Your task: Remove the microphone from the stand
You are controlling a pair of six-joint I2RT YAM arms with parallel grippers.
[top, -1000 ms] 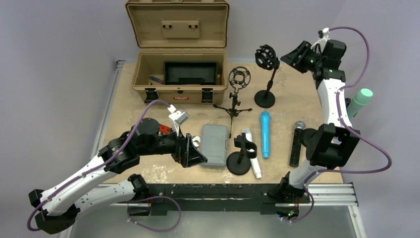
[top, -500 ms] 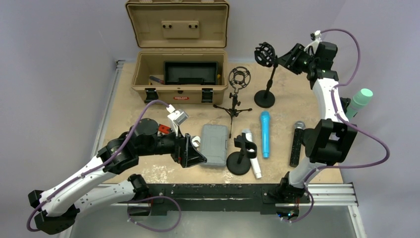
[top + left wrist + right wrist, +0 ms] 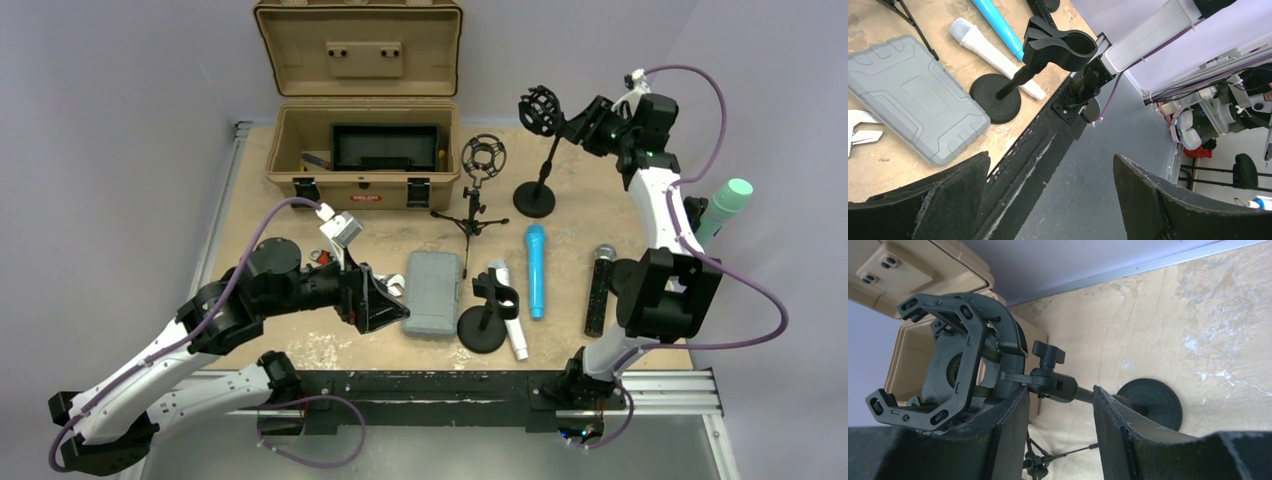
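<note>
**Q:** Where is the microphone, and is any seated in a stand?

**A:** 3 lie flat on the table (image 3: pixel 600 205): the white microphone (image 3: pixel 510 310), the blue microphone (image 3: pixel 536 270) and the black microphone (image 3: pixel 598 292). The white one rests against the base of the clip stand (image 3: pixel 1020 77), whose clip is empty. The cage of the shock-mount stand (image 3: pixel 955 360) at the far right also looks empty from the wrist view. Whether the teal-capped object (image 3: pixel 730 203) beyond the right edge sits in a holder cannot be told.

**Q:** How do the 2 grippers stand?

**A:** The right gripper (image 3: pixel 1057 415) is partly parted and holds nothing; its fingers flank the swivel knuckle (image 3: pixel 1048 380). The left gripper (image 3: pixel 1050 170) is spread wide and empty, hovering over the table beside the grey case.

**Q:** How should the step in hand be done well?

**A:** In my judgement, confirm the occupied mount first. Any bracing grip belongs on the rigid stem, never on the cage. Keep the base flat, and draw the microphone along the mount's axis.
</note>
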